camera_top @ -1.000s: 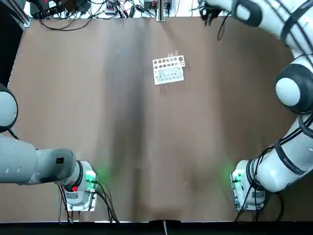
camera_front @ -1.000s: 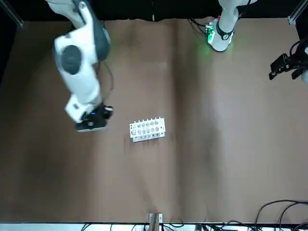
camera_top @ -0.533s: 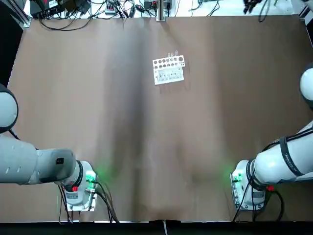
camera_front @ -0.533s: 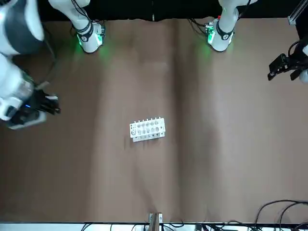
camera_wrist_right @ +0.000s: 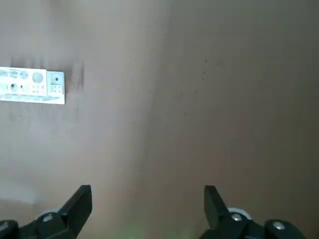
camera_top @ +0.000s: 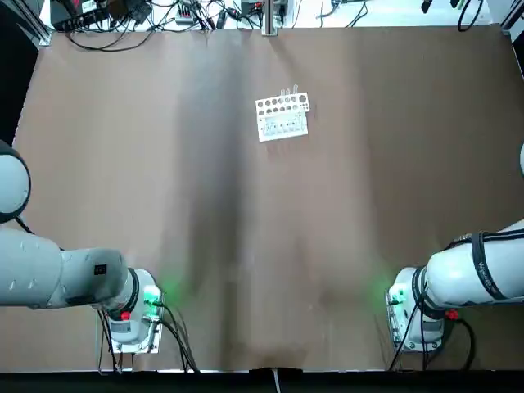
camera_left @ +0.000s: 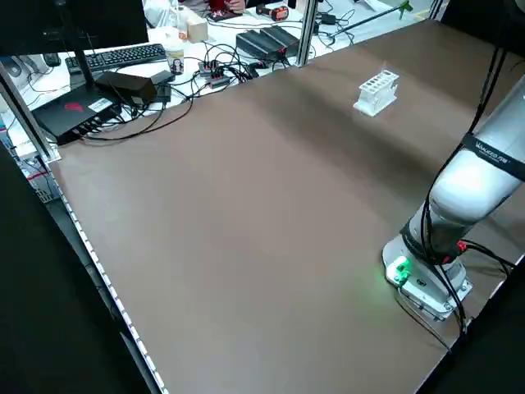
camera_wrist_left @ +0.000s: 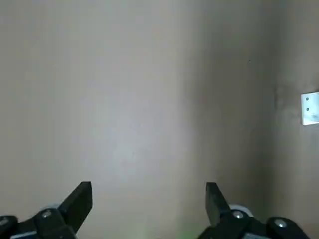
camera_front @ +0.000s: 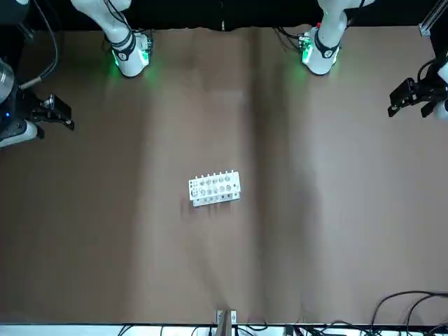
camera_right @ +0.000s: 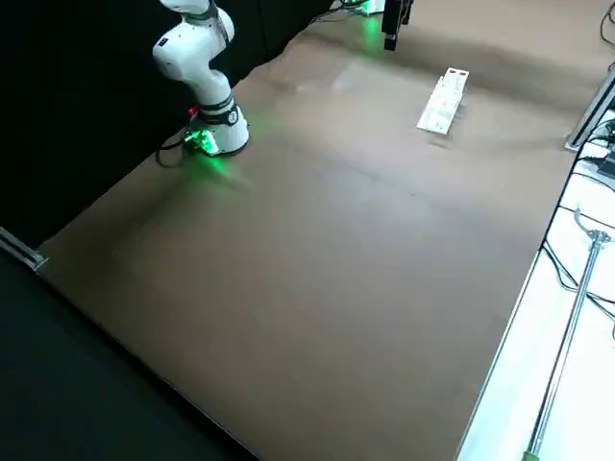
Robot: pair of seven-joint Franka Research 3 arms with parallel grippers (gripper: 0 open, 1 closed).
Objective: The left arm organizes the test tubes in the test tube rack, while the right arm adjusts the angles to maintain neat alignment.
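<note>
I read this as a pause away from the work: neither arm is at the test tube rack (camera_top: 282,117), which stands alone toward the far middle of the bench (camera_top: 246,246). A few test tubes (camera_top: 288,90) stand in its far row; from overhead I can't tell whether they sit straight.

The left end effector (camera_front: 413,98) hangs out at the bench's left edge, its fingers spread wide over bare bench in its wrist view. The right end effector (camera_front: 59,112) sits at the opposite edge, likewise wide and holding nothing.

As I judge it, the next move calls for the left arm to travel in over the rack and line up above one tube, narrowing only once it is straddled.

The front view shows both end effectors; the top view shows only the bases, lower links and the right gripper's fingertips. The right wrist view catches the rack's end (camera_wrist_right: 35,84); the left wrist view shows only a corner (camera_wrist_left: 311,107).
</note>
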